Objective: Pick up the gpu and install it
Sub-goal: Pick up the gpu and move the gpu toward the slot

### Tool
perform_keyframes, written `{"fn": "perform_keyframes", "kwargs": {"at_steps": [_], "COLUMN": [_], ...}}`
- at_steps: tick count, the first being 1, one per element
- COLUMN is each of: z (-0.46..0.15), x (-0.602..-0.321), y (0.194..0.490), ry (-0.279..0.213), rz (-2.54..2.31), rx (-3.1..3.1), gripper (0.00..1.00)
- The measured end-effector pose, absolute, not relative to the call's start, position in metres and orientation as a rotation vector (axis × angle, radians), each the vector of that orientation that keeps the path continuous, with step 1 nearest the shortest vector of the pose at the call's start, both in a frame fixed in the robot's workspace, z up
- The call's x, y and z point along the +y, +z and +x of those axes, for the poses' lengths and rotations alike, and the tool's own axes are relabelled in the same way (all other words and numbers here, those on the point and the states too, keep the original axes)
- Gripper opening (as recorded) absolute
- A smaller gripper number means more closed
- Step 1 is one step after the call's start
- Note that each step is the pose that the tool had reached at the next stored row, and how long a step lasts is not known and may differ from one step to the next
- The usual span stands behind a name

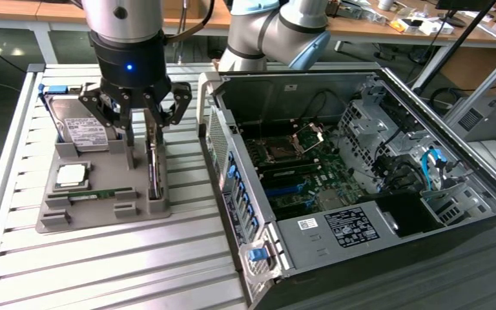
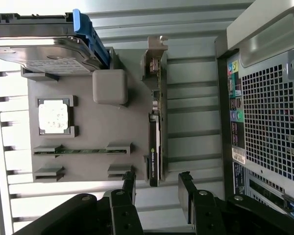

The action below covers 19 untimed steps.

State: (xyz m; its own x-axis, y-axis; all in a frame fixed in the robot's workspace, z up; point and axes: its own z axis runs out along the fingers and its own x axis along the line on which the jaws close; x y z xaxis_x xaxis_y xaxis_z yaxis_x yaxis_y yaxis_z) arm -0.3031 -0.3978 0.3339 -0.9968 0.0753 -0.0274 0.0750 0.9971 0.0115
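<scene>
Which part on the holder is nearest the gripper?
The gpu, on edge along the holder's side facing the case; hard drive and memory stick sit farther.

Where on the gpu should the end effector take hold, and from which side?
Pinch the gpu across its two flat faces at the upper long edge, coming straight down from above. It stands on edge in the gray tray, thin and upright, both faces exposed; the open end effector lines up over it.

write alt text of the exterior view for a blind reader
A robot arm's open gripper hangs over the gpu, which stands on edge in a grey parts tray beside a hard drive. At the exterior view's right, an open computer case lies on its side, motherboard exposed.
</scene>
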Motion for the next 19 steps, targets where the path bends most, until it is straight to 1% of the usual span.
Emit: {"fn": "perform_keyframes", "kwargs": {"at_steps": [19], "z": [-0.3031], "x": [-0.3978], "y": [0.3265], "ry": [0.016], "rz": [0.117], "rx": [3.112], "gripper": [0.48]}}
